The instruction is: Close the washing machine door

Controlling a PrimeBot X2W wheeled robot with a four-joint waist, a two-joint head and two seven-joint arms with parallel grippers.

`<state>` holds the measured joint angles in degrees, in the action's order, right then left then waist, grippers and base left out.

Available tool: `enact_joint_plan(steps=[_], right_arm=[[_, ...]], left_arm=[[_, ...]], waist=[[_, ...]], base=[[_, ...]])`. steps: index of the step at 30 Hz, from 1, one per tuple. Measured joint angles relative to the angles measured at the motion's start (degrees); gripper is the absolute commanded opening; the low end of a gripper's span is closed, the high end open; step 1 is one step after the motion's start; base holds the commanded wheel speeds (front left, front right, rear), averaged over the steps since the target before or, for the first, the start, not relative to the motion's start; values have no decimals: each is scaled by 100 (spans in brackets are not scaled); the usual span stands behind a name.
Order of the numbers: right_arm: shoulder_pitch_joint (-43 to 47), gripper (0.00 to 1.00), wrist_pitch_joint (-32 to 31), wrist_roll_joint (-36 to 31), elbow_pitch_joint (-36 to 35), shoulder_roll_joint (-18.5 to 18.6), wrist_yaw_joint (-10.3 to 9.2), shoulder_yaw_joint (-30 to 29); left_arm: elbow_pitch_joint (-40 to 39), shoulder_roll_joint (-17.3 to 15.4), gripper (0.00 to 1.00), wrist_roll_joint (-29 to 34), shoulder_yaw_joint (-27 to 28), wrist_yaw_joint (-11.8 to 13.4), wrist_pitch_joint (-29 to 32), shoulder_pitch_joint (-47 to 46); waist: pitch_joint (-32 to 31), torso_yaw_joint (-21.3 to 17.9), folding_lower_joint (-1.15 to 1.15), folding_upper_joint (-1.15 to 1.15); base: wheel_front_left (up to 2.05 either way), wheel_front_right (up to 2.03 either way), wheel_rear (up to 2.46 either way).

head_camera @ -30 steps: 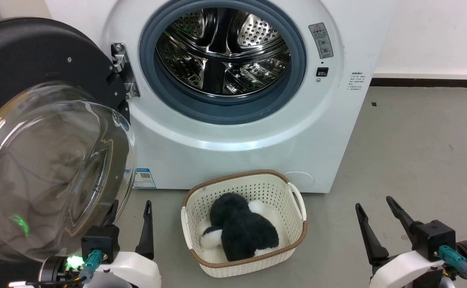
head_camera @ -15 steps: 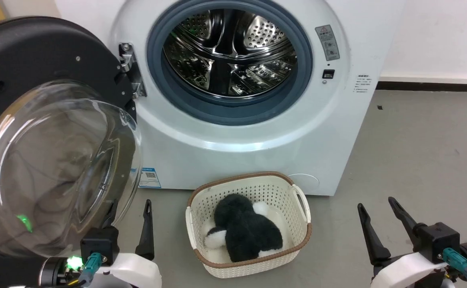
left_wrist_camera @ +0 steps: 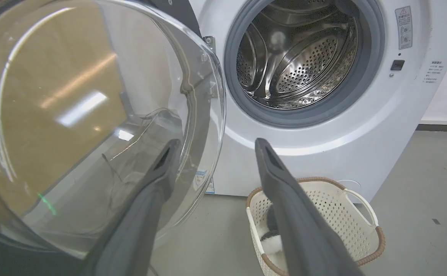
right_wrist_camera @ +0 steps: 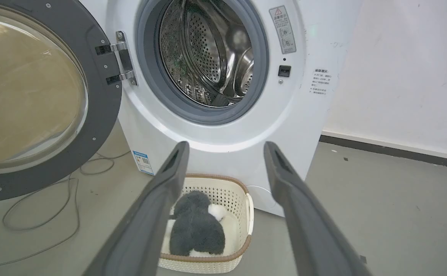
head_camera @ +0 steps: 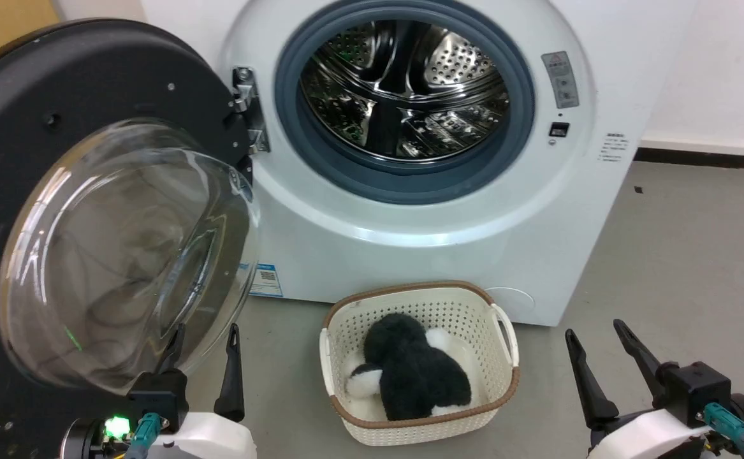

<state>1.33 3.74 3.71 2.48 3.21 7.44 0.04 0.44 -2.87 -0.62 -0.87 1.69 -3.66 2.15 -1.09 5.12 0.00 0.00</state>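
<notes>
Both left claw (head_camera: 208, 329) and right claw (head_camera: 593, 327) gape; the blue sticker (head_camera: 266, 280) (small) is unreadable.

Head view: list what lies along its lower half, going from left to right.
washing machine door → blue sticker → basket → right end effector

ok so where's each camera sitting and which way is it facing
Head view: on the head, looking down at the washing machine; left gripper and right gripper at bottom.
Left wrist view: left wrist, facing the washing machine door and drum; own fingers.
Right wrist view: right wrist, facing the washing machine and basket; own fingers.
Shared: all show drum and basket.
</notes>
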Motion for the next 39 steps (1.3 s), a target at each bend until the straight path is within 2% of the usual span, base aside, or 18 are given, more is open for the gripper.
enact_joint_plan(steps=[14, 39], right_arm=[[43, 100, 165, 140, 126, 0, 0, 51], [-207, 100, 457, 276, 589, -1, 0, 483]], left_arm=[[-18, -4, 100, -5, 3, 44, -172, 53], [-423, -3, 100, -100, 148, 397, -474, 327]], waist=[[-55, 519, 0, 0], [38, 1207, 0, 0]], base=[[0, 0, 0], [0, 0, 0]])
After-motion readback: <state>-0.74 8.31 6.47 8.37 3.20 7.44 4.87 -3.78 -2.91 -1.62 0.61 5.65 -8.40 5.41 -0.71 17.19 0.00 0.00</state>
